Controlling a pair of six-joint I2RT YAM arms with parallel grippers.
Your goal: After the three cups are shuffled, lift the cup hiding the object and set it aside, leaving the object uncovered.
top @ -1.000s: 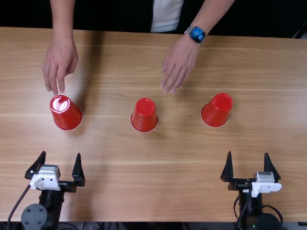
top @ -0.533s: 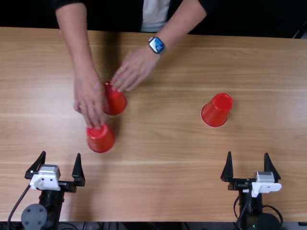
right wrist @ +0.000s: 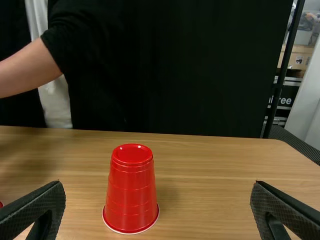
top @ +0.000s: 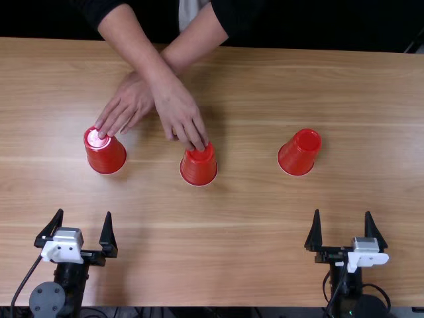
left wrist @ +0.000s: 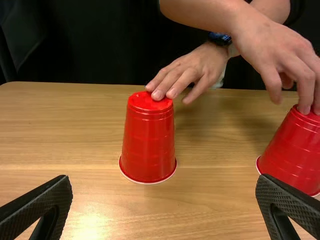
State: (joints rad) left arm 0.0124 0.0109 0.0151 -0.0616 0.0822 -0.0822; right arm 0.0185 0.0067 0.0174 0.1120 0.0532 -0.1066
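The left jaws stand wide open with nothing between them, the two black fingers (top: 106, 228) pointing out across the counter (top: 225, 218) from its near edge. The right jaws are the same: spread wide, holding nothing, fingers (top: 315, 232) aimed forward from the near edge on the other side. Both are well short of the cups.

Further out, three red cups stand mouth down in a rough row across the middle of the counter. The left cup (top: 105, 154) is straight ahead of the left jaws, and the right cup (top: 299, 154) is straight ahead of the right jaws. The middle cup (top: 198, 165) stands between them, nearer to the left one.

A person across the counter leans in with forearms crossed. The hand with the watch (top: 126, 106) rests its fingertips on the flat top of the left cup. The other hand (top: 179, 116) crosses over that arm and has its fingertips on the top of the middle cup. The right cup stands alone, well apart from both hands.

I cannot tell which cup covers the object.
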